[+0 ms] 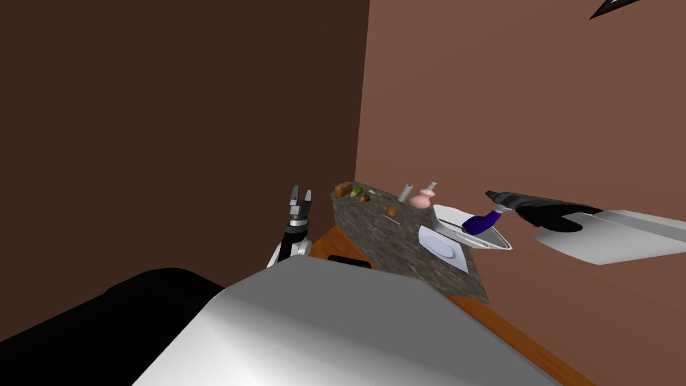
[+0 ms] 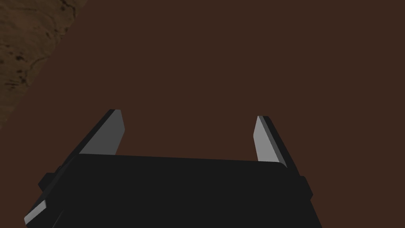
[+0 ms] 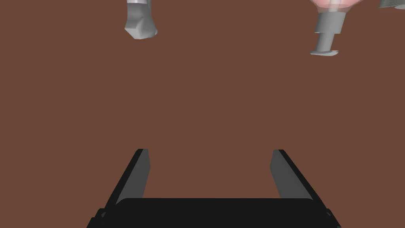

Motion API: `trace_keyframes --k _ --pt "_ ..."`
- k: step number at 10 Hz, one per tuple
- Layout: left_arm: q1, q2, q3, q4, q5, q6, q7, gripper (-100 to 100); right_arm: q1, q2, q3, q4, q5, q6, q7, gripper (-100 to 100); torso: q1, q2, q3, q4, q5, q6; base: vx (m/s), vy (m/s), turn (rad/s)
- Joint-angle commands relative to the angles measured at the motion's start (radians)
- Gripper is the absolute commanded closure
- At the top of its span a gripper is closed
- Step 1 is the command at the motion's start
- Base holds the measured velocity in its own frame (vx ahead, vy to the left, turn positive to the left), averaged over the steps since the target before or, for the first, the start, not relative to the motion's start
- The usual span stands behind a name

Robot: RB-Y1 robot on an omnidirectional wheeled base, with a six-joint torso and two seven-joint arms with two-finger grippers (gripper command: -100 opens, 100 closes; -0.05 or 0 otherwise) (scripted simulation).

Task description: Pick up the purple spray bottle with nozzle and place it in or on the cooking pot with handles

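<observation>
The purple spray bottle [image 1: 477,224] lies tilted in a white pot [image 1: 447,216] at the right end of a dark speckled counter [image 1: 395,244], its grey nozzle pointing toward my right arm. My right gripper [image 1: 496,196] hovers just above and beside the nozzle, apart from it. In the right wrist view the right gripper [image 3: 209,152] is open with nothing between its fingers, facing a brown wall. My left gripper [image 1: 300,194] is raised left of the counter. In the left wrist view the left gripper [image 2: 188,116] is open and empty.
A white plate [image 1: 439,244] lies on a white mat next to the pot. A pink pump bottle [image 1: 422,199], a grey cylinder [image 1: 404,193] and small food items [image 1: 344,189] stand farther along the counter. The pink bottle's pump [image 3: 326,39] hangs in beyond my right fingers. Walls close the corner.
</observation>
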Motion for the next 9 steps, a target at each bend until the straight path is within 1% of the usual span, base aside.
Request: trace_keyframes --k 1,2,3,4,9 --pt "0.000 0.000 0.000 0.000 0.000 0.000 0.000 0 0.007 -0.041 -0.003 -0.011 -0.031 0.029 -0.012 -100 0.000 0.000 0.000 0.000 0.000 0.000 -0.096 -0.018 0.107" --pt "0.000 0.000 0.000 0.000 0.000 0.000 0.000 0 0.009 -0.063 -0.004 -0.016 -0.048 0.045 -0.018 -100 -0.001 0.000 0.000 0.000 0.000 0.000 -0.107 -0.011 0.109" --pt "0.000 0.000 0.000 0.000 0.000 0.000 0.000 0 0.004 -0.048 -0.001 -0.012 -0.037 0.034 -0.013 -100 0.000 0.000 0.000 0.000 0.000 0.000 -0.049 -0.004 0.023" --pt "0.000 0.000 0.000 0.000 0.000 0.000 0.000 0 0.003 -0.050 0.000 -0.012 -0.039 0.037 -0.014 0 0.000 -0.002 -0.001 0.000 0.000 0.001 -0.008 -0.001 -0.006" --pt "0.000 0.000 0.000 0.000 0.000 0.000 0.000 0 0.003 -0.050 0.000 -0.012 -0.039 0.037 -0.014 0 0.000 -0.007 -0.004 -0.002 0.000 0.000 0.000 0.000 0.000"
